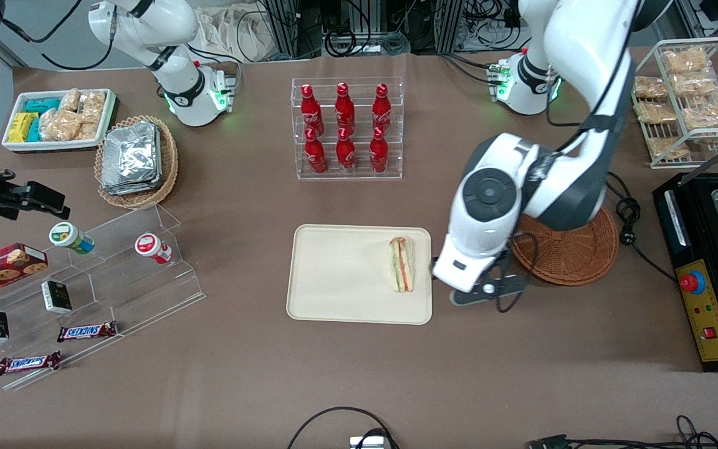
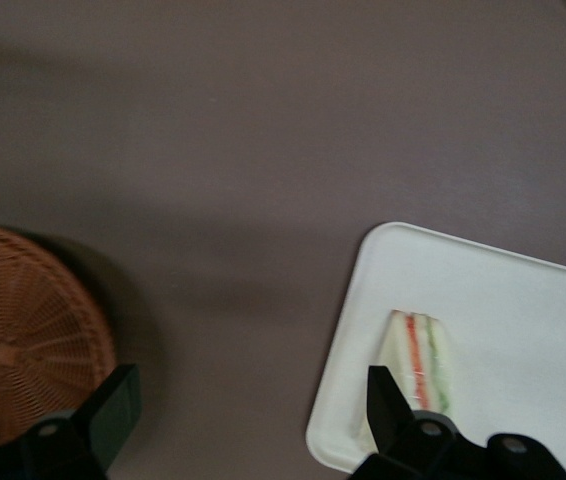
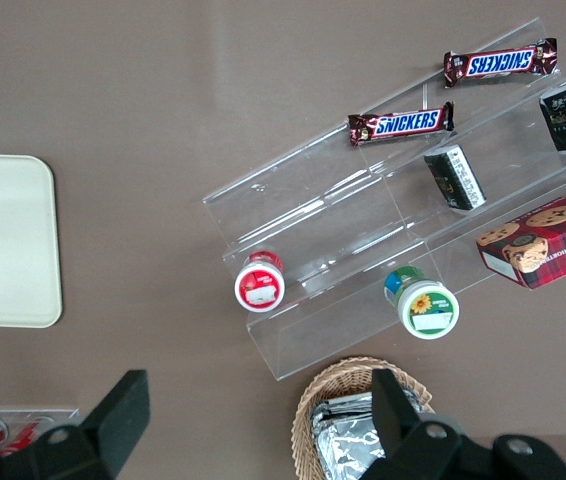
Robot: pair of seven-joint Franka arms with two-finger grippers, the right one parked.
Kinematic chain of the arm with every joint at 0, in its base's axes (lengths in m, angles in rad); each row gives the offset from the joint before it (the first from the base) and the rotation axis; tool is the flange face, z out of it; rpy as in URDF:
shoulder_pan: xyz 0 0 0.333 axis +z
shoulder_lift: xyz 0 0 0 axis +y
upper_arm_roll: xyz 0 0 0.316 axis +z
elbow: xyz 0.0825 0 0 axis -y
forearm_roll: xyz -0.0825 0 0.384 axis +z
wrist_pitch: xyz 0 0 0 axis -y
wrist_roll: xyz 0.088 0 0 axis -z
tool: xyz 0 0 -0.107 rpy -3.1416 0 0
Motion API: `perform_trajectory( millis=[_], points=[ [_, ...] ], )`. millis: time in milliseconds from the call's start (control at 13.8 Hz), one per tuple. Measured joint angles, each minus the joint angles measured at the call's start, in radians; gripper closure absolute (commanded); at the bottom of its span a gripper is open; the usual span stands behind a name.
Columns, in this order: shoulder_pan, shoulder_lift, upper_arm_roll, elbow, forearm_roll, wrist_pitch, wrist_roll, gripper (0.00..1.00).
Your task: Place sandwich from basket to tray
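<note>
"SNICKERS" is read on two choc. bars [image 3: 400, 125] [image 3: 499, 62] at upper right of the right wrist view, on the clear stepped rack [image 3: 363, 215]; the same bars [image 1: 86, 331] [image 1: 27, 363] are seen at lower left of the front view. Coca-Cola script is made out on six red bottles [image 1: 344, 128] at top centre of the front view, in a clear stand. Labels on the two small jars [image 3: 259, 282] [image 3: 421, 302] and dark boxes can't be read. The gripper [image 2: 248, 415] carries no text.

6 red bottles [image 1: 345, 130] fill a clear rack; 2 Snickers bars [image 1: 86, 332] lie on acrylic steps.
</note>
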Motion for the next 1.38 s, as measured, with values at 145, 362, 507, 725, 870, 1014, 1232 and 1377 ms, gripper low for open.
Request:
perform_trajectory(
  millis=[145,362,507,725,870,1014,1232,1377],
  points=[
    [0.055,-0.034,0.002,0.000,-0.001,-0.038,0.039,0.00],
    [0.115,-0.066,0.002,-0.001,-0.005,-0.087,0.114,0.00],
    [0.152,-0.097,0.002,-0.016,-0.025,-0.099,0.184,0.00],
    [0.232,-0.202,0.004,-0.098,-0.070,-0.112,0.333,0.00],
    [0.276,-0.278,0.004,-0.156,-0.079,-0.123,0.417,0.00],
    [0.302,-0.356,0.006,-0.218,-0.087,-0.130,0.505,0.00],
    [0.318,-0.469,0.024,-0.288,-0.136,-0.136,0.608,0.00],
    [0.332,-0.538,0.032,-0.306,-0.153,-0.177,0.663,0.00]
  ],
)
